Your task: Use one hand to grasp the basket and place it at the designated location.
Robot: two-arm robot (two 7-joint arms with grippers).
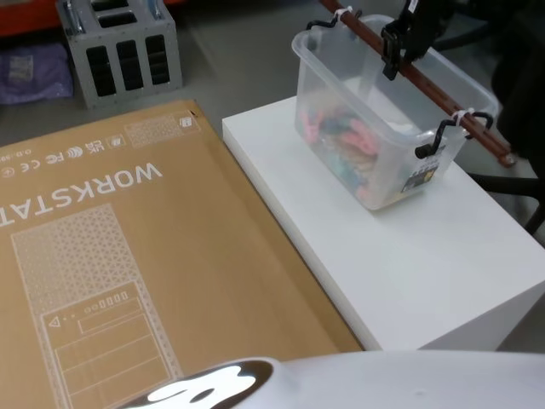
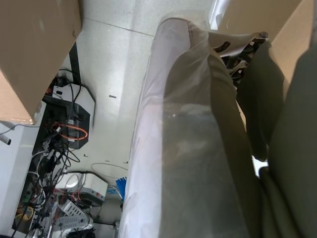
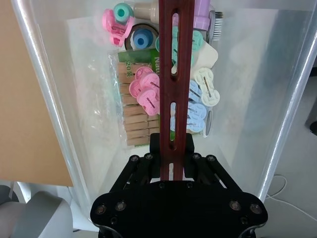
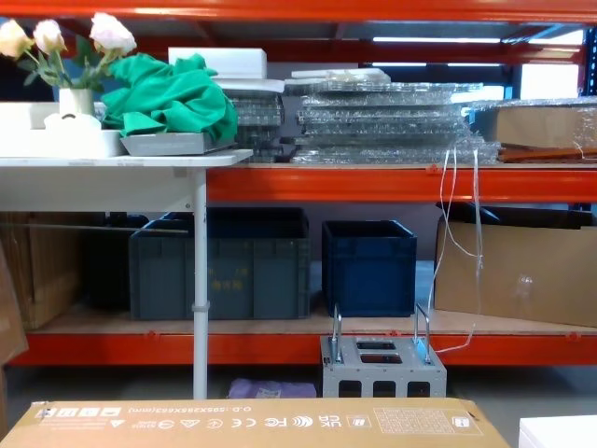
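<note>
The right gripper clamps the reddish-brown handle bar, the basket of clothes pegs beneath its jaws on the white table; placing remains.

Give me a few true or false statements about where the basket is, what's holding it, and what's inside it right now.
1. The right gripper is closed on the basket's reddish-brown handle bar. True.
2. The basket is over the brown cardboard box. False: it is at the white table, beside the box.
3. The basket is empty. False: it holds pink, blue and white plastic clips and wooden clothespins.
4. The cardboard box is printed with WORKSTATION lettering. True, as far as the letters show.
5. The basket's walls are see-through. True.
</note>
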